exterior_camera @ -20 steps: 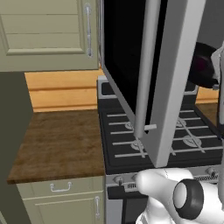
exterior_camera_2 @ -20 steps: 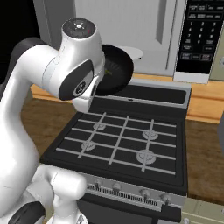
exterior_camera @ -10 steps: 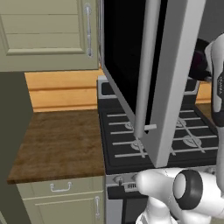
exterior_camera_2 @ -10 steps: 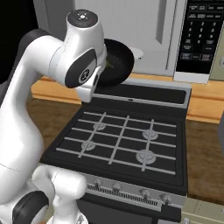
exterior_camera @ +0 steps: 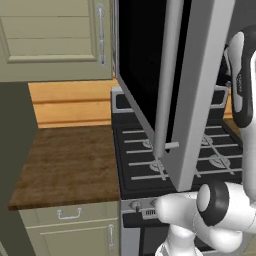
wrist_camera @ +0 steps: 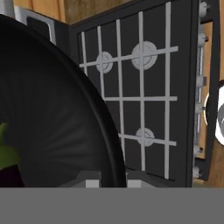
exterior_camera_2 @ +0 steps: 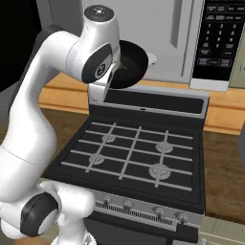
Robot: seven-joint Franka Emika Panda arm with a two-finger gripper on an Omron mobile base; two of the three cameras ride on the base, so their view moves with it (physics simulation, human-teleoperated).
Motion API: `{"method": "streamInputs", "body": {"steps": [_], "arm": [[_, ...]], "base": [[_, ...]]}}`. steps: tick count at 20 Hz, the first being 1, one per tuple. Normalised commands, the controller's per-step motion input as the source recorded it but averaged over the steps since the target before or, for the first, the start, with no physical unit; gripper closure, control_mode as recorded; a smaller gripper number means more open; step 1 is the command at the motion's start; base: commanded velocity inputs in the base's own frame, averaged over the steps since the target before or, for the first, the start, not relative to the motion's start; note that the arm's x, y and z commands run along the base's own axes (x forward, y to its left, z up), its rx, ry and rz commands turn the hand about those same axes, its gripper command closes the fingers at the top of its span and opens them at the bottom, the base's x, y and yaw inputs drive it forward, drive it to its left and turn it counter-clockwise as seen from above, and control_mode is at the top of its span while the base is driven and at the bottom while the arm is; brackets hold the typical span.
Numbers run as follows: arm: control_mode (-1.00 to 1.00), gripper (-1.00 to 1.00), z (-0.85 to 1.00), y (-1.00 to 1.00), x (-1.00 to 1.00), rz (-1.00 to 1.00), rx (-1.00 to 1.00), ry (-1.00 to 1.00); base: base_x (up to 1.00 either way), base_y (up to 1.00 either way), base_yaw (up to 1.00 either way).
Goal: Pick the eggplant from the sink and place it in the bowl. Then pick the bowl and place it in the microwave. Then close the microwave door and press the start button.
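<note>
My gripper (wrist_camera: 114, 177) is shut on the rim of the black bowl (exterior_camera_2: 129, 64), which hangs tilted above the back of the stove in front of the microwave (exterior_camera_2: 167, 38). The eggplant (wrist_camera: 8, 168) lies inside the bowl, its green cap and dark purple body showing at the hand view's lower left. The microwave door (exterior_camera: 200, 95) stands swung wide open, its long bar handle (exterior_camera: 167, 75) facing me in the left base view. The sink is out of view.
A black gas stove (exterior_camera_2: 134, 153) with grates lies below the bowl. The microwave's button panel (exterior_camera_2: 217, 43) is at upper right. A wooden counter (exterior_camera: 70, 165) lies left of the stove, with olive cabinets (exterior_camera: 55, 40) above.
The arm has carried the bowl upward and a little nearer the microwave opening. The door and stove have stayed put.
</note>
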Motion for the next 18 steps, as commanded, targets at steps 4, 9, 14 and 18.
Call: {"method": "streamInputs", "body": {"steps": [4,9,14,18], "arm": [[-1.0,1.0,0.12,0.02,0.28,0.0,0.0,0.0],[-1.0,1.0,0.02,0.13,0.44,0.0,0.0,0.0],[-1.0,1.0,0.0,0.03,0.42,0.0,0.0,0.0],[-1.0,1.0,0.0,0.0,0.34,0.0,0.0,0.0]], "base": [[0.0,0.0,0.0],[0.0,0.0,0.0],[0.0,0.0,0.0],[0.0,0.0,0.0]]}}
